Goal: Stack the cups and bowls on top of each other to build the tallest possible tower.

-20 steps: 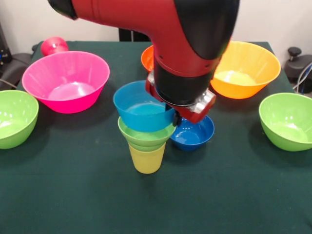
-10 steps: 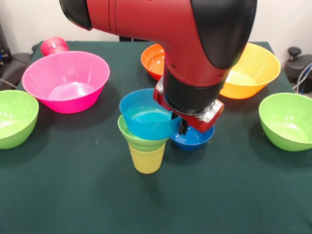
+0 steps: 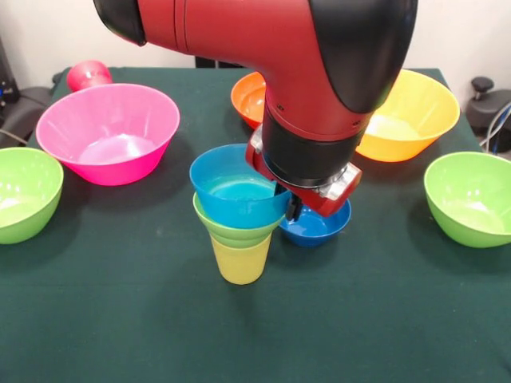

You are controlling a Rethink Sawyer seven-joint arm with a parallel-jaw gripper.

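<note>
Eight bowls are showing on the dark green table [image 3: 120,319], and one of them, a light blue bowl [image 3: 235,195], is sitting on top of the tower [image 3: 239,231] just below the picture's centre. That tower is standing on a pale yellow cup [image 3: 241,259], with a small lime green bowl [image 3: 231,229] nesting between cup and blue bowl. The red and black arm [image 3: 303,64] is reaching down from twelve o'clock, and its gripper [image 3: 294,209] is hanging at the blue bowl's three o'clock rim; whether it is pinching the rim or spread I cannot tell. A dark blue bowl [image 3: 318,227] is lying just beyond, at the tower's three o'clock. A pink bowl [image 3: 108,132] is sitting at ten o'clock, with a red cup [image 3: 88,74] behind it. An orange-red bowl [image 3: 249,100] is peeking out at twelve, a yellow-orange bowl [image 3: 407,116] is resting at two, and larger lime green bowls are lying at nine [image 3: 24,191] and three [image 3: 471,199].
</note>
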